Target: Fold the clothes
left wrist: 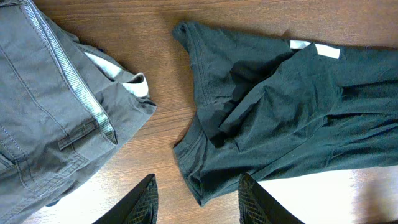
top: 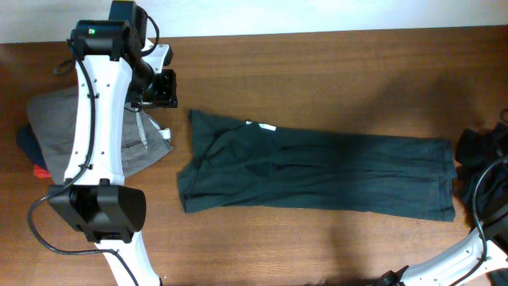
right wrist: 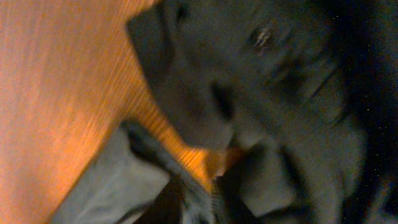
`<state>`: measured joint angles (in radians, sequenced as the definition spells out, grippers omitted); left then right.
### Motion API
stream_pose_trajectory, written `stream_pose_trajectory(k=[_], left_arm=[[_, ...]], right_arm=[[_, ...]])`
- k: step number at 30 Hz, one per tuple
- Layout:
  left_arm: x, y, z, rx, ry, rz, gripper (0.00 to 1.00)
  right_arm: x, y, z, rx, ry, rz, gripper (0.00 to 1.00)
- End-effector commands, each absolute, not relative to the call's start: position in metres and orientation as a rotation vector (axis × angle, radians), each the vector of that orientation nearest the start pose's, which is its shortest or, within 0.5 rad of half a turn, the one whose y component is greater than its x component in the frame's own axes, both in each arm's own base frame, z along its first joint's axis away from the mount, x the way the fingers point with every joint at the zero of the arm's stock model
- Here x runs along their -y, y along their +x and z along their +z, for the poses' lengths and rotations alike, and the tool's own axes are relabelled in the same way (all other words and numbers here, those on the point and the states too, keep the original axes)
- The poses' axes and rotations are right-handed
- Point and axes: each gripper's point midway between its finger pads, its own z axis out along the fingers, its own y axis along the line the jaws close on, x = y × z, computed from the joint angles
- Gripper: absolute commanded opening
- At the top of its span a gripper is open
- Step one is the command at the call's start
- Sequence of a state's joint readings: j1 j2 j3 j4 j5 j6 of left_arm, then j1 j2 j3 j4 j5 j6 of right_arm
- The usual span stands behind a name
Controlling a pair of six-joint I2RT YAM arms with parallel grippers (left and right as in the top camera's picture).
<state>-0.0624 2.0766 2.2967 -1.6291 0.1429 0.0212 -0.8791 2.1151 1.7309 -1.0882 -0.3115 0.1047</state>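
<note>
The left hand point(left wrist: 198, 202) hangs with fingers apart and empty over the tabletop point(left wrist: 143, 37), between the grey trousers point(left wrist: 43, 106) and the waist end of the dark green trousers point(left wrist: 280, 106), which lie stretched flat. The right hand point(right wrist: 186, 202) is blurred against dark cloth point(right wrist: 280, 93); it is slightly open.

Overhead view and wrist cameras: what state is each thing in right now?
Green trousers: laid out flat at full length, waist slightly rumpled.
Grey trousers: folded in a flat pile at the left.
Dark clothes: bunched at the right edge.
Left gripper: open, holding nothing.
Right gripper: slightly open.
</note>
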Motion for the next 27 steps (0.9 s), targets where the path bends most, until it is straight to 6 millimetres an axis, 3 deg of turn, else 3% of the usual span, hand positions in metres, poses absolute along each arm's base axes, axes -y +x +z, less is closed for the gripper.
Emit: stream_pose_trajectory(k=[1, 5, 8, 10, 13, 17, 19, 21, 23, 27], left_arm=[[0.053, 0.415, 0.226, -2.926, 0.138, -0.232, 0.42], [0.053, 0.42, 0.228, -2.901, 0.14, -0.231, 0.46], [0.053, 0.422, 0.228, -2.893, 0.141, -0.23, 0.46], [0.053, 0.423, 0.228, -2.89, 0.141, -0.23, 0.47], [0.053, 0.422, 0.228, -2.893, 0.141, -0.23, 0.47], [0.053, 0.422, 0.228, -2.894, 0.14, -0.23, 0.47], [0.053, 0.422, 0.228, -2.895, 0.14, -0.23, 0.47], [0.053, 0.421, 0.228, -2.898, 0.141, -0.23, 0.47], [0.053, 0.42, 0.227, -2.904, 0.14, -0.23, 0.47], [0.053, 0.42, 0.228, -2.901, 0.141, -0.231, 0.47]], right_arm=[[0.278, 0.313, 0.065, -2.638, 1.233, 0.483, 0.41], [0.262, 0.301, 0.049, -2.684, 1.26, 0.54, 0.53], [0.258, 0.31, 0.041, -2.664, 1.161, 0.576, 0.56], [0.25, 0.317, 0.029, -2.66, 1.091, 0.586, 0.65], [0.238, 0.315, 0.014, -2.697, 1.05, 0.589, 0.67], [0.215, 0.309, -0.004, -2.772, 0.983, 0.604, 0.68], [0.211, 0.302, -0.009, -2.807, 1.001, 0.589, 0.63], [0.216, 0.291, -0.012, -2.854, 1.036, 0.523, 0.56], [0.226, 0.279, -0.015, -2.885, 1.129, 0.42, 0.54], [0.225, 0.274, -0.011, -2.89, 1.145, 0.43, 0.5]])
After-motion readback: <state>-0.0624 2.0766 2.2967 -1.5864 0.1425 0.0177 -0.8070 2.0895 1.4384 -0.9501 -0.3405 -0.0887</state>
